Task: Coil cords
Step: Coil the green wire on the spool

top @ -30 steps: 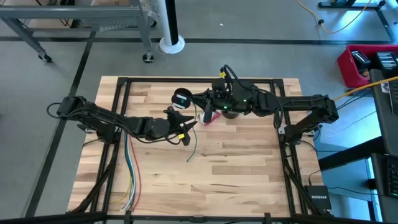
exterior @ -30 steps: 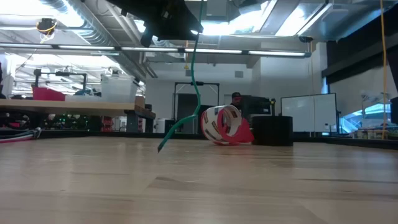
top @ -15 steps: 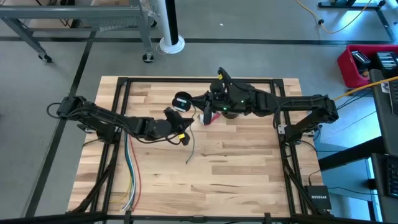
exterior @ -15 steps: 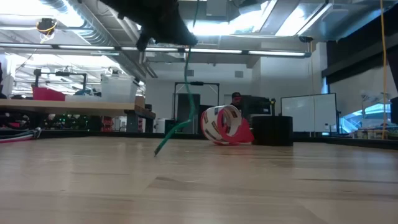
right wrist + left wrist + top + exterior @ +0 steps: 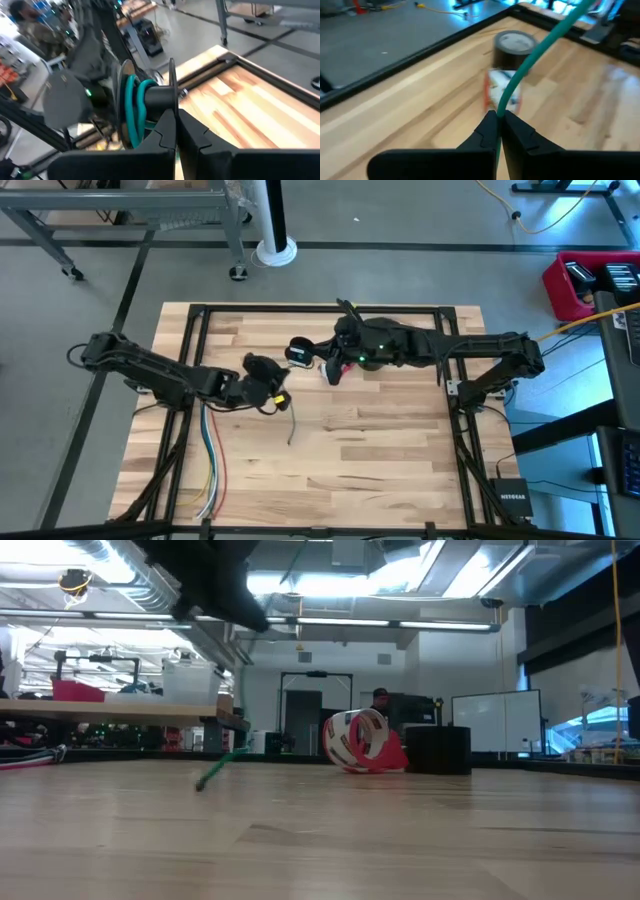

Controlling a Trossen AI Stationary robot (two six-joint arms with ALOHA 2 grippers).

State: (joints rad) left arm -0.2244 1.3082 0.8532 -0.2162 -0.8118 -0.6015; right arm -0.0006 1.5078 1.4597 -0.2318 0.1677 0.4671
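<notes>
The cord is thin and green, and part of it is wound on a small black round end piece (image 5: 150, 97). My right gripper (image 5: 176, 122) holds that piece above the table's far middle (image 5: 297, 352). From there the cord (image 5: 530, 60) runs to my left gripper (image 5: 272, 395), which is shut on it left of centre. Below that gripper the cord's free tail (image 5: 291, 430) hangs down, and its end (image 5: 208, 778) touches the wood. My left gripper pinches a single strand of the green cord (image 5: 501, 107) between its two fingertips. The stretch toward the end piece runs straight from the fingers; the tail hangs below them with its tip on the table. My right gripper is shut on the black round end piece at its thin outer disc (image 5: 171, 102), beside the hub with the green turns. The piece is lifted clear of the table.
A grey tape roll (image 5: 515, 46) and a red-and-white roll (image 5: 358, 740) sit at the far middle, under my right arm. Long green, yellow, red and white wires (image 5: 210, 470) lie along the left side. A black frame (image 5: 300, 308) borders the table.
My left gripper has shut on the cord and gone toward the table's left edge, dragging the free tail left along the wood. My right gripper has turned, and the end piece has shifted slightly toward the near edge.
</notes>
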